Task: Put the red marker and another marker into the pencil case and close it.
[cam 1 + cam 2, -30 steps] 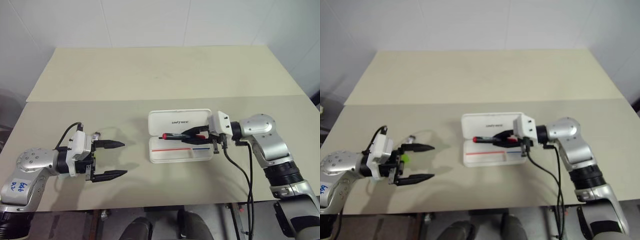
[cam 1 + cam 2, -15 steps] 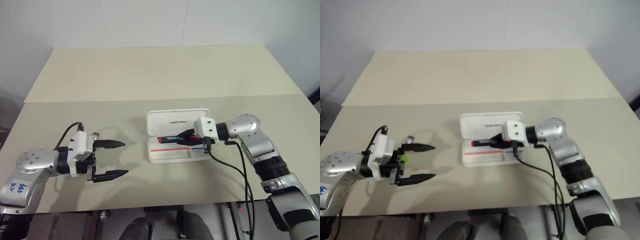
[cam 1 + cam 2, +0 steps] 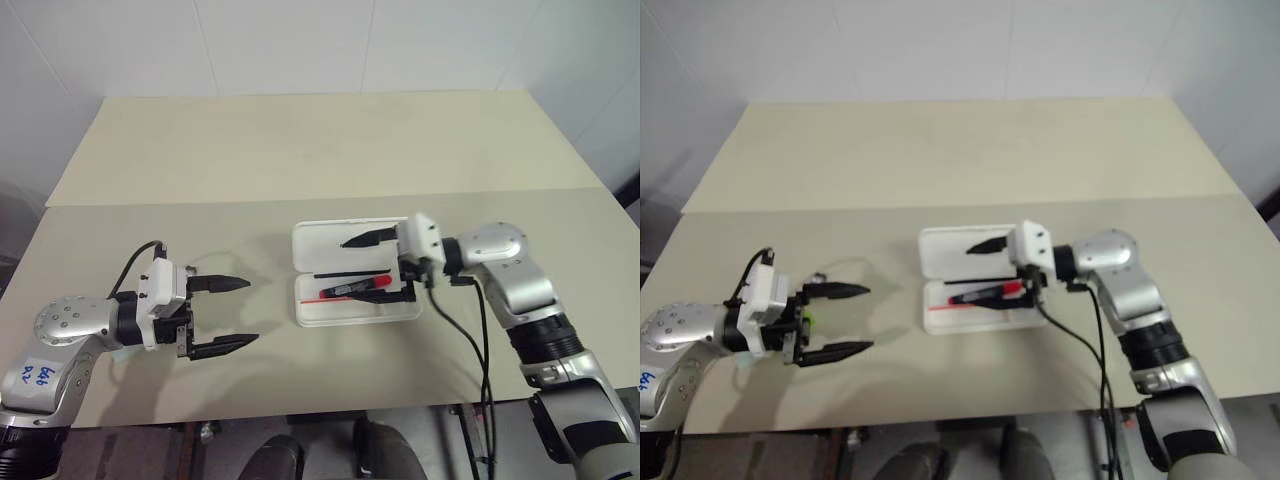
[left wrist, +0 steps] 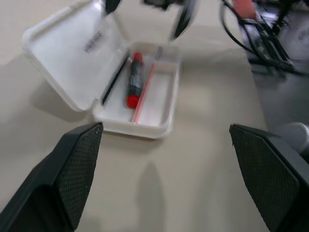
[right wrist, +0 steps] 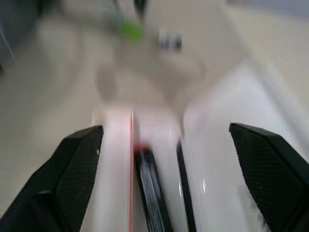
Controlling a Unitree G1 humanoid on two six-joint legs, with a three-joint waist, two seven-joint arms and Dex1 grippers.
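Observation:
The white pencil case (image 3: 322,250) lies open in the middle of the table, its lid folded back. In its tray, beside the red-and-blue stripe, rests the red marker (image 3: 355,291), also seen as the red marker (image 4: 134,77) from the left wrist. My right gripper (image 3: 352,268) hovers open over the case, one finger above the lid and one by the marker, holding nothing. Over at the left my left gripper (image 3: 250,311) stands open and empty above bare table. A bit of the light-green marker (image 3: 807,319) peeks out behind the left hand; the rest is hidden.
A small dark-and-white object (image 3: 188,268) lies on the table just behind the left gripper. A black cable (image 3: 480,340) hangs from the right wrist past the table's front edge (image 3: 330,412). A seam (image 3: 300,197) splits off the table's far half.
The right gripper has opened and let go of the red marker, which now lies in the case's tray; the gripper has lifted slightly. The left gripper has stayed put.

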